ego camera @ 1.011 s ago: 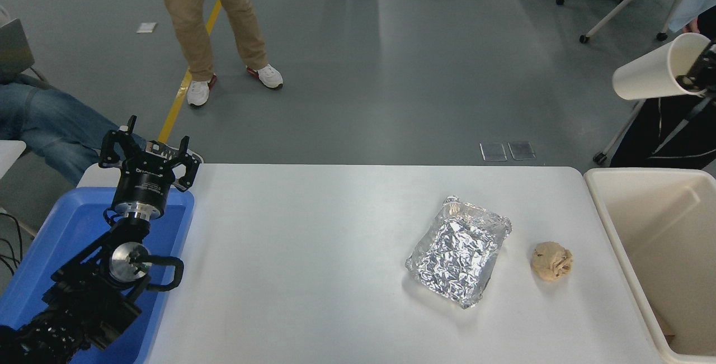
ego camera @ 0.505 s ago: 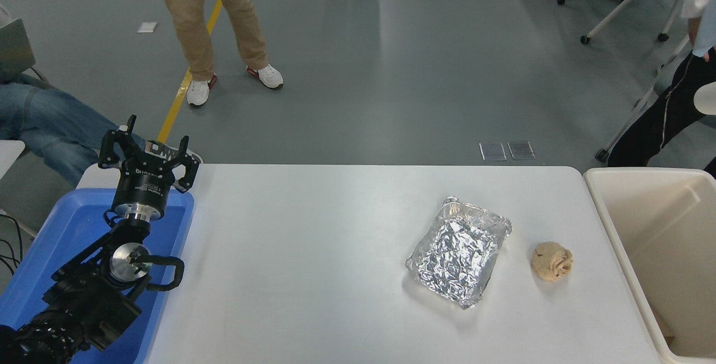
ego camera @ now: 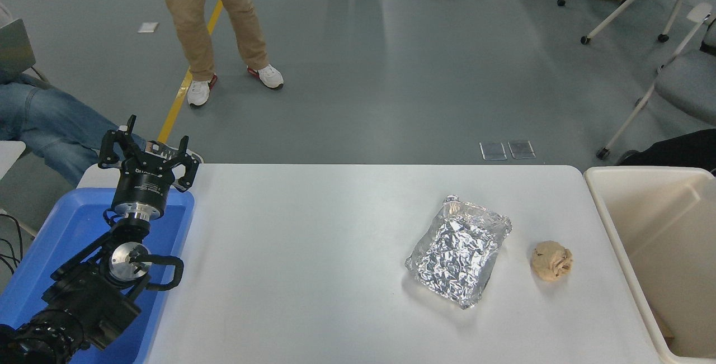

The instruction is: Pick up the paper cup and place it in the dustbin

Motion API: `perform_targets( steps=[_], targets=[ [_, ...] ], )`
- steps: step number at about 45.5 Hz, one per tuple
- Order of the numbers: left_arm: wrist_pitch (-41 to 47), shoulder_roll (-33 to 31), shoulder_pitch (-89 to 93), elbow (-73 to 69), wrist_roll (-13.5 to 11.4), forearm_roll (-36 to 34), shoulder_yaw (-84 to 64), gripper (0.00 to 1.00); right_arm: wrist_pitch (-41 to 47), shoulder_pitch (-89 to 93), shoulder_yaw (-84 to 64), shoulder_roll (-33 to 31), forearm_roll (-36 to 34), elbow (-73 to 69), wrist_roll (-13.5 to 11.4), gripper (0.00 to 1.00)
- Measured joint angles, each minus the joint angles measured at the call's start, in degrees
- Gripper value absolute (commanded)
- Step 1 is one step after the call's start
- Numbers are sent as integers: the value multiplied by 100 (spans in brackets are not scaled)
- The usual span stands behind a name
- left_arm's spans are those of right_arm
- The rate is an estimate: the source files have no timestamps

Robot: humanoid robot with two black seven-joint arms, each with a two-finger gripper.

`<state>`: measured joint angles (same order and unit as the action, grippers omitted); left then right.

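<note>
- The cup is nowhere in view: not on the surface [ego camera: 313, 252], nor in the visible part of the bin [ego camera: 609, 213].
- Right gripper is out of view too, so I cannot tell its state.
- Left gripper [ego camera: 146, 154] is parked over the blue tray [ego camera: 67, 224], fingers spread wide, holding nothing.
- On the surface lie 2 things: a foil tray [ego camera: 458, 249] and, beside it, a tan paper ball [ego camera: 552, 260].
- A paper cup is likely light and thin-walled, easily crushed; a gentle hold across the wall suits it.
</note>
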<state>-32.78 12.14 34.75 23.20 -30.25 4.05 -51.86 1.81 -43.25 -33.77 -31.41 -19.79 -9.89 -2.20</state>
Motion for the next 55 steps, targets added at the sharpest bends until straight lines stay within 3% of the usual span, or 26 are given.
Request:
perform_targets(
  steps=[8, 12, 15, 16, 37, 47, 55],
  targets=[
    [0, 0, 0, 0, 0, -2, 0, 99, -75, 432, 131, 324, -95, 85, 0, 3],
    [0, 0, 0, 0, 0, -1, 0, 99, -98, 568, 167, 436, -114, 113, 0, 64],
    [0, 0, 0, 0, 0, 0, 0, 99, -107, 643, 183, 496, -118, 118, 0, 96],
    [0, 0, 0, 0, 0, -1, 0, 99, -112, 666, 187, 515, -117, 118, 0, 100],
    [0, 0, 1, 0, 0, 1, 0, 99, -45, 276, 98, 355, -76, -129, 3, 100],
    [0, 0, 2, 1, 0, 1, 0, 99, 19, -1200, -559, -85, 178, -1313, 9, 100],
    [0, 2, 4, 0, 0, -1, 0, 99, 449, -2469, -1137, -25, 648, -2025, 1, 100]
  ],
)
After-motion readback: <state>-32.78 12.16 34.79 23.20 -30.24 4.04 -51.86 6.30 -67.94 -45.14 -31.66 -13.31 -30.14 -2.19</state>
